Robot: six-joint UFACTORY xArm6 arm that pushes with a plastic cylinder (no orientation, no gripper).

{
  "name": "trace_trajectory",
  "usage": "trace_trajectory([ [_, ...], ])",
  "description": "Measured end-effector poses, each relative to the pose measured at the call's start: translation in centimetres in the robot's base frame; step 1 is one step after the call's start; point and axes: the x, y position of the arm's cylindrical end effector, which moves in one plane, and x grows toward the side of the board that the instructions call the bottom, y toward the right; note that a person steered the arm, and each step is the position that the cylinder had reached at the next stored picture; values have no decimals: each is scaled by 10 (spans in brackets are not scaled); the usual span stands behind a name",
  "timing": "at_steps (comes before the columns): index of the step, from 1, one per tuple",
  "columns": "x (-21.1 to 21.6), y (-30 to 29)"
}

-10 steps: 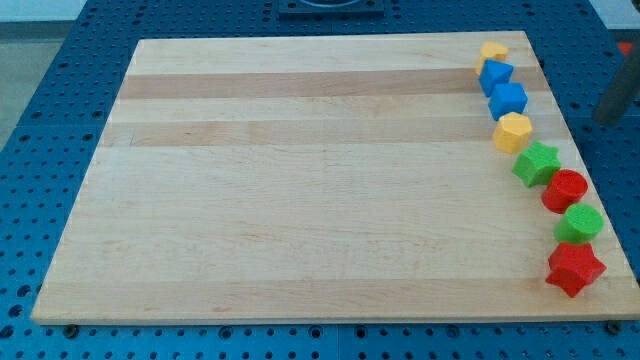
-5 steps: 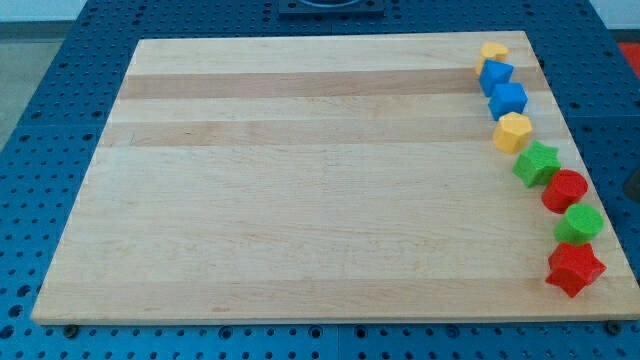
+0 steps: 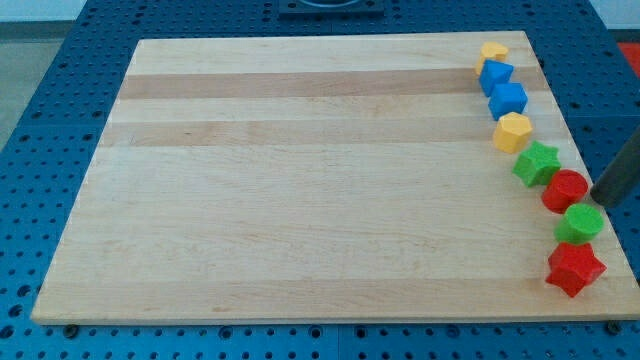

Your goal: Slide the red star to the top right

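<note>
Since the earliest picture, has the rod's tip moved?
Yes. My tip has come down the view's right edge, now beside the red round block.

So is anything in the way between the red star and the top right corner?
Yes. The red star sits at the bottom of a block column hugging the board's right edge. Directly above it are the green cylinder, red cylinder, green star and others. My tip is right of the red cylinder.

— What carries everything?
— A pale wooden board [image 3: 300, 180] on a blue pegboard table [image 3: 40, 150].
— And on the board?
— Eight blocks strung down the view's right edge, the red star [image 3: 575, 268] lowest.
</note>
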Motion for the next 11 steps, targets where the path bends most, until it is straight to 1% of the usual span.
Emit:
trace_trajectory([
  [1, 0, -26],
  [3, 0, -20],
  [4, 5, -1],
  [5, 8, -1],
  [6, 25, -1],
  [7, 25, -1],
  [8, 42, 2],
  [11, 43, -9],
])
